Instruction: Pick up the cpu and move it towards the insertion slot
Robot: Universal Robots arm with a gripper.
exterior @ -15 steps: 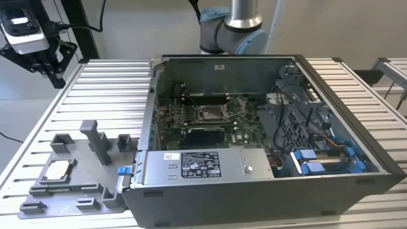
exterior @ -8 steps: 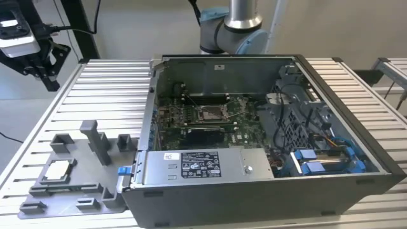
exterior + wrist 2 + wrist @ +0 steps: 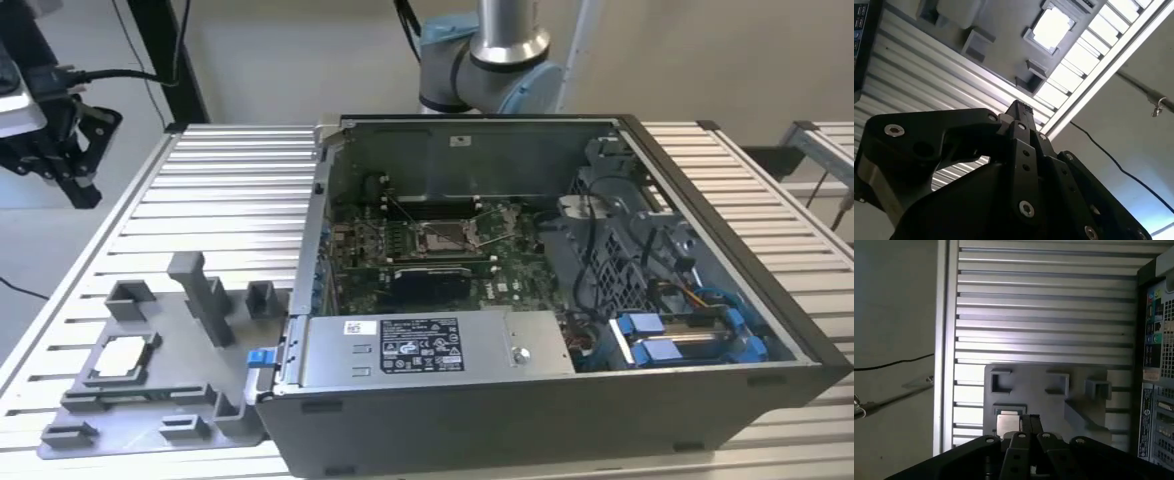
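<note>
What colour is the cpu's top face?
Pale silvery-white; the cpu shows best in the exterior view, lying in the grey fixture.

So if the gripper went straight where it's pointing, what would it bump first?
Probably the grey fixture plate, just beside the cpu sitting in its pocket. The gripper aims at that spot, but depth is unclear.

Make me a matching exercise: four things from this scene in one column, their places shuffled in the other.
1. cpu
2. insertion slot
3. silver box
4. gripper

A. on the green board inside the open case
B. in the air above the slatted table, holding nothing
C. in a recess of the grey fixture plate
D. inside the case, against the wall nearest the exterior camera

Pairs: 1-C, 2-A, 3-D, 4-B
</note>
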